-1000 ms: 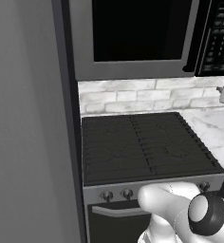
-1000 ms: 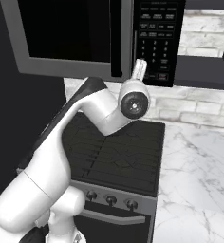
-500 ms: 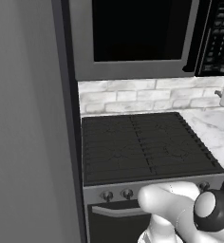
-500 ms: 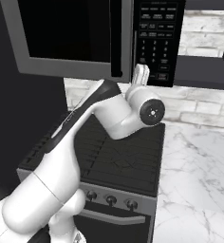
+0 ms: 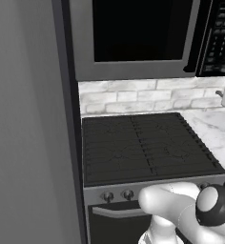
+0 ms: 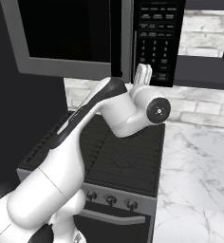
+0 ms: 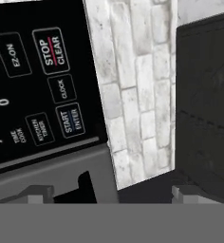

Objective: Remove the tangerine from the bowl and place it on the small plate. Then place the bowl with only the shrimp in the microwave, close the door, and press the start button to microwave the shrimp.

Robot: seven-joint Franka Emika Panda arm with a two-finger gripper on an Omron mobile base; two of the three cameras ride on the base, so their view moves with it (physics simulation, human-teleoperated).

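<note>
The microwave point(image 5: 133, 71) hangs over the stove with its door point(image 5: 138, 28) shut, and the dark window hides the inside. Its black keypad point(image 6: 156, 38) sits right of the vertical handle point(image 5: 193, 47). My gripper point(image 6: 143, 75) is raised just in front of the keypad's lower edge. In the hand view the gripper point(image 7: 114, 192) is open with nothing between its tips, and the START/ENTER button point(image 7: 71, 121) lies up and to the left of them, below STOP/CLEAR point(image 7: 51, 47). The bowl, shrimp, tangerine and small plate are out of view.
A black cooktop point(image 5: 143, 147) with a row of knobs point(image 5: 117, 195) lies under the microwave. A marble counter point(image 6: 199, 180) runs to its right and a white brick backsplash point(image 5: 133, 97) behind it. A tall dark panel point(image 5: 28, 119) closes off the left.
My wrist joint has swung to the right while the hand stays at the keypad's lower edge. The gripper stays open and the door stays shut.
</note>
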